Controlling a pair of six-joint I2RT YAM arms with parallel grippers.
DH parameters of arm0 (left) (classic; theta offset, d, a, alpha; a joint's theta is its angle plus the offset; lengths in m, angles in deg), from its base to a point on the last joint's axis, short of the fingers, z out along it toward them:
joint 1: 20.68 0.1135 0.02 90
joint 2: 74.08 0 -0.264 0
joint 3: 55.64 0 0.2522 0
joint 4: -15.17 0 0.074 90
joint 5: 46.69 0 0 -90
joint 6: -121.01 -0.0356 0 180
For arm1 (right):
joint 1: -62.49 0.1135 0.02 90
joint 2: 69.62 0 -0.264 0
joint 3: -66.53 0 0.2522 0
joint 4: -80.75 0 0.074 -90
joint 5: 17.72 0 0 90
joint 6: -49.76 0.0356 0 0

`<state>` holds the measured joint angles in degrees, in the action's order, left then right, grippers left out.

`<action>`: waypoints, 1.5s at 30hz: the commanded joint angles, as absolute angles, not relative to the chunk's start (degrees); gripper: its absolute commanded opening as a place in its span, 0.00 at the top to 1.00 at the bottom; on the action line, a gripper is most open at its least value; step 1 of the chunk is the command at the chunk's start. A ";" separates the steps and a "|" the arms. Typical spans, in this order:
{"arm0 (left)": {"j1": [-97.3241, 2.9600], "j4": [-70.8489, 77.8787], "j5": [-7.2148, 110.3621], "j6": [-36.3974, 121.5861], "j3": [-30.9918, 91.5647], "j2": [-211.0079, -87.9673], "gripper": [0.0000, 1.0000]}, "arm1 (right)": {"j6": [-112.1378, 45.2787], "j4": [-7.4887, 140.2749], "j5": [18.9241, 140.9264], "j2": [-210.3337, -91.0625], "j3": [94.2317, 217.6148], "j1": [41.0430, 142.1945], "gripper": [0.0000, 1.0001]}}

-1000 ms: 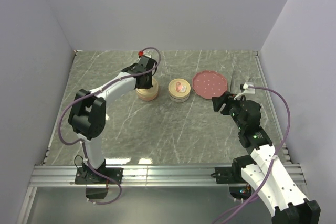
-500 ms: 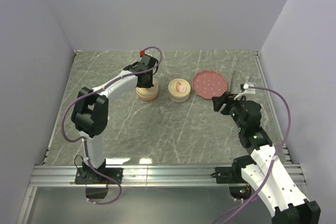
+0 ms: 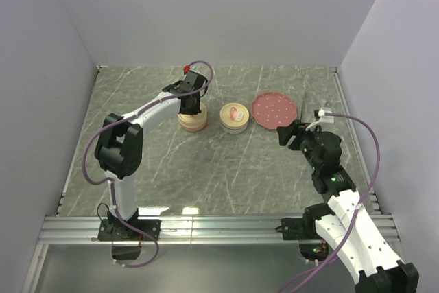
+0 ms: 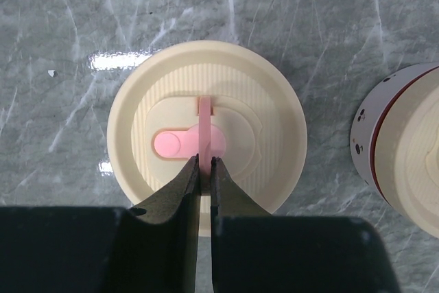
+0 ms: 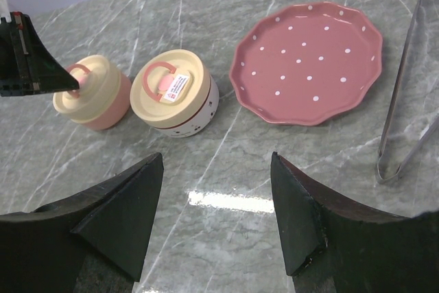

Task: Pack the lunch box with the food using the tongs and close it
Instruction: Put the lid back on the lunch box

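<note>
1. Left box (image 3: 193,123). I see a round tub with a pink body and a cream lid (image 4: 260,121). The lid seats squarely on the tub. Its top is finely ribbed around a raised, rounded centre panel. A pink handle (image 4: 204,121) stands on edge across that panel, with a flat pink tab beside it.

2. Left gripper (image 4: 204,162). It comes down from directly above the lid. Its jaws are closed to a narrow slit and pinch the near end of the handle between the fingertips. Nothing else is in its grip.

3. Right box (image 3: 234,119). It stands just beside the left box, not touching it. Its body is white with a red band under the rim and small dark marks on the wall. Its cream lid is on and carries a pink loop handle and a small printed label (image 5: 177,85).

4. Plate (image 5: 309,66). Pink, scalloped, with white dots. It lies near the right box, on the side away from the left box.

5. Tongs (image 5: 398,90). Two thin metal arms joined at a rounded bend. They lie flat on the table (image 3: 206,169) along the plate's outer side, just clear of its rim, with the bend pointing towards the arm bases.

6. Right gripper (image 5: 217,159). It hangs above the table on the near side of the plate and tongs. Its jaws stand well apart, about half spread. I see nothing between them and no contact with any object.
</note>
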<state>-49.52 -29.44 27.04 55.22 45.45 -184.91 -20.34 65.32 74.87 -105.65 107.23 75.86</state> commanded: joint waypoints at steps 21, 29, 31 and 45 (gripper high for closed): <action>-55.31 -22.58 20.98 56.94 38.45 -187.02 1.00 | -20.47 67.34 74.04 -104.34 106.74 76.38 0.29; -56.89 -28.38 17.40 55.80 43.62 -189.57 1.00 | -20.47 67.25 74.48 -105.04 106.83 76.38 0.29; -56.98 -29.26 16.69 55.80 44.25 -190.36 1.00 | -20.47 67.34 74.57 -104.95 106.83 76.29 0.29; -57.25 -24.43 17.03 56.77 38.81 -182.90 0.21 | -20.56 67.25 74.48 -105.04 106.83 76.29 0.29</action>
<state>-56.50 -22.49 13.42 56.23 40.79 -184.89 -20.34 65.32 74.90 -105.12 107.21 75.86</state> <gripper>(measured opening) 0.775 0.710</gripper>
